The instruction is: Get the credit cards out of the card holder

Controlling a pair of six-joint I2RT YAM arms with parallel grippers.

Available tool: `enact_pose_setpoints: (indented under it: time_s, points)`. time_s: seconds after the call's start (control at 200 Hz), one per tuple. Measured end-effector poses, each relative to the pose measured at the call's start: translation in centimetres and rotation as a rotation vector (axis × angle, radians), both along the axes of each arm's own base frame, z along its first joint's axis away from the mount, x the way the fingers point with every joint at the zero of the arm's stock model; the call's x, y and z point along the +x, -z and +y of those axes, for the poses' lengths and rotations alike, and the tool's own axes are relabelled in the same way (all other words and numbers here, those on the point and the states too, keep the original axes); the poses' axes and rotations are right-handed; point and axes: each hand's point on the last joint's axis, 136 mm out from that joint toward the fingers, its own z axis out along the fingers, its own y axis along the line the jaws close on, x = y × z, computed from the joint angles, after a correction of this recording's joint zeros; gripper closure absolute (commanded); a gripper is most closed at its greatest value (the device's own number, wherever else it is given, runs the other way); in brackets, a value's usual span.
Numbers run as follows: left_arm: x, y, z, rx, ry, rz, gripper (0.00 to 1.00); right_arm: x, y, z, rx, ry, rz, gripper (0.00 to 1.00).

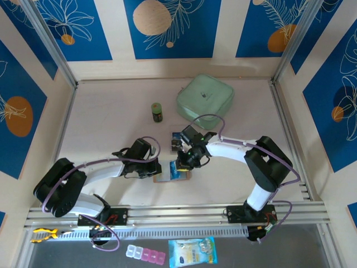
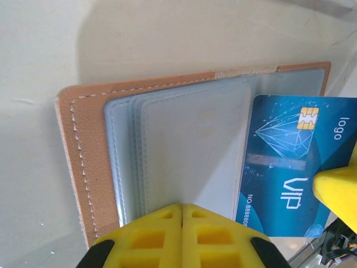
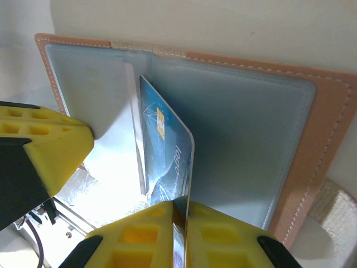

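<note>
The holder (image 2: 83, 156) lies open on the table (image 1: 111, 123) between the arms. The left claw (image 2: 182, 215), fingers pressed together, rests on its grey pockets. The right claw (image 3: 181, 215) pinches a blue card (image 2: 290, 162) printed "VIP", "logo" and a number starting "NO.8888".

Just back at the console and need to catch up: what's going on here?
Both arms are working on the card holder, which lies open on the table. The left hand is shut at the near edge of its grey see-through pockets, apparently pinning it down. The right hand is shut on the edge of a blue VIP card, angled up from the open holder. Whether the card's far end is tucked in a pocket is unclear.
</note>
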Motion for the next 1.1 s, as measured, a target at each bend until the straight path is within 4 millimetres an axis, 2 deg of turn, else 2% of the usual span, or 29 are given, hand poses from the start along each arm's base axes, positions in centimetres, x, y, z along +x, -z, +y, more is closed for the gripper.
enact_pose_setpoints:
  time_s: [0.355,0.7,1.1]
  points:
    - [-0.02,0.01,0.02,0.001,0.0,0.002,1.0,0.34,-0.55,-0.04,-0.039,-0.009,-0.03,0.86]
    - [-0.01,0.01,0.0,0.001,0.0,0.002,1.0,0.21,-0.88,0.46,-0.043,-0.022,-0.036,0.82]
    - [0.03,0.06,-0.04,0.002,0.0,0.004,1.0,0.14,-0.87,0.53,-0.048,-0.016,-0.036,0.85]
